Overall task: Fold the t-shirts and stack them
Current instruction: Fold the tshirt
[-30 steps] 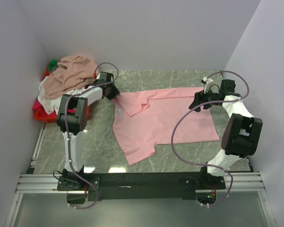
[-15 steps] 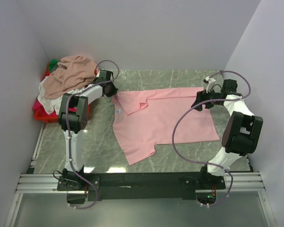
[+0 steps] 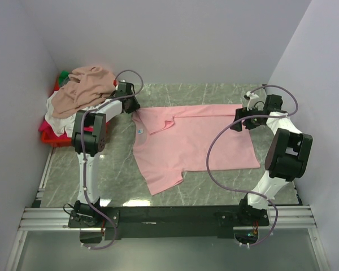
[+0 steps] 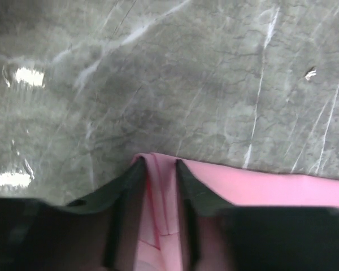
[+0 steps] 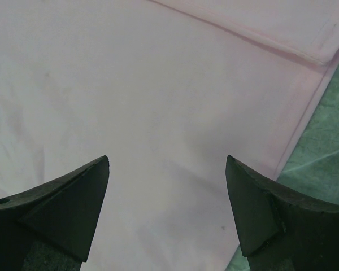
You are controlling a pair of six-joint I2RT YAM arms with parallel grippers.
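Tan cloth first, far left: tan t-shirt heaped on a white t-shirt over the red basket, with a bit of green cloth poking out at the back. Zero progress on that heap as far as visible, all crumpled, none of it folded. Moving right, left gripper down at the far left corner of the pink t-shirt, jaws nearly together with a fold of pink edge pinched between them, so gripping the shirt rather than letting go. Probably tugging that corner out to flatten things, just a guess though. Pink t-shirt itself spread on the grey marble table, between the two arms, mostly flat but with the collar area flapped over and one sleeve sticking out toward the near edge. Over on the right, right gripper just above the far right part of the same shirt, jaws spread wide, holding nothing. Reads as the smoothing-out stage for shirt number one: far side already folded over in a long strip, no stack anywhere on the table, and the whole heap to get through afterwards.
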